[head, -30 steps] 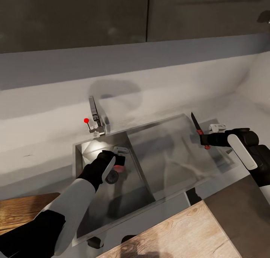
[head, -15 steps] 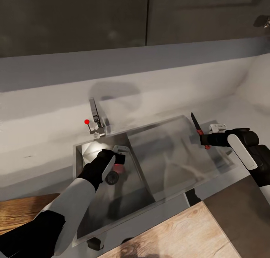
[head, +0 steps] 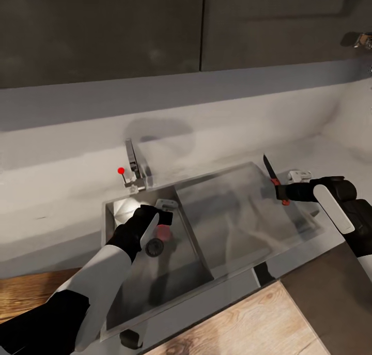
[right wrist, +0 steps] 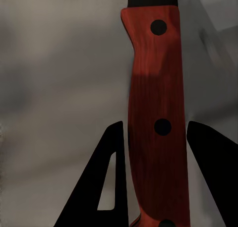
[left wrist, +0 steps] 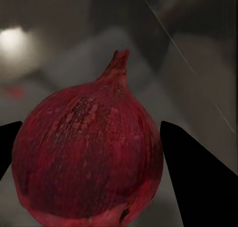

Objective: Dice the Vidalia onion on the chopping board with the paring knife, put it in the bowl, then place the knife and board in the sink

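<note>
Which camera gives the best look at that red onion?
The left wrist view: the onion looms large there between the left gripper's dark fingers, skin and pointed tip clear. The head view shows just a small red patch beside that gripper, inside the sink.

No readable text, label, brand, number or sign appears on anything in these views.

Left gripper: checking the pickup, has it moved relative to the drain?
No. The left gripper stays above the drain; the camera shifted.
</note>
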Motion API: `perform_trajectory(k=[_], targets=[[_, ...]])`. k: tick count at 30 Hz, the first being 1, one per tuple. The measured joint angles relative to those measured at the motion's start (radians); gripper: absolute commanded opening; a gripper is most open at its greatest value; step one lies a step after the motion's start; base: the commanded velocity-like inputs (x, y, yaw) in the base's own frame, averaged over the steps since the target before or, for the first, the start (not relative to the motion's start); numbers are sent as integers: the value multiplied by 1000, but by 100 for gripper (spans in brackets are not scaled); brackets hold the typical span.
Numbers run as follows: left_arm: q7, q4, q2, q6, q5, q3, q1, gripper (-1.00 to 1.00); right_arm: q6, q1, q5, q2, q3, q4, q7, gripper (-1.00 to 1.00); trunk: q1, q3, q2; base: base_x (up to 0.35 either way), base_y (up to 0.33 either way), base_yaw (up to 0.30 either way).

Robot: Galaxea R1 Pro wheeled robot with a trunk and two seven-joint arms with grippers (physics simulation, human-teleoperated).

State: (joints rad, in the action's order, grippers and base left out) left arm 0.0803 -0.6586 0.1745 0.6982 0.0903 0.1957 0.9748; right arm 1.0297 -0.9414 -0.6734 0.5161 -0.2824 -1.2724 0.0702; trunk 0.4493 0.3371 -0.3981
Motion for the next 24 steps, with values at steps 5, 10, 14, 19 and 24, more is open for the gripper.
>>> perform_trajectory(k=[5,10,14,19,24], targets=[[0,0,0,0,0,0,0,-100,0,0,0,1,0,0,0,-100,0,-8,0,-3,0,0],[0,0,0,0,0,0,0,-100,0,0,0,1,0,0,0,-100,0,-16,0,-187,0,0],[0,0,0,0,0,0,0,-100,0,0,0,1,0,0,0,-100,1,-23,0,-321,0,0],[0,0,0,0,0,0,0,-100,0,0,2,1,0,0,0,-100,1,-31,0,-321,0,0],[0,0,0,0,0,0,0,-100,-1,1,2,0,0,0,0,-100,0,-37,0,-89,0,0]])
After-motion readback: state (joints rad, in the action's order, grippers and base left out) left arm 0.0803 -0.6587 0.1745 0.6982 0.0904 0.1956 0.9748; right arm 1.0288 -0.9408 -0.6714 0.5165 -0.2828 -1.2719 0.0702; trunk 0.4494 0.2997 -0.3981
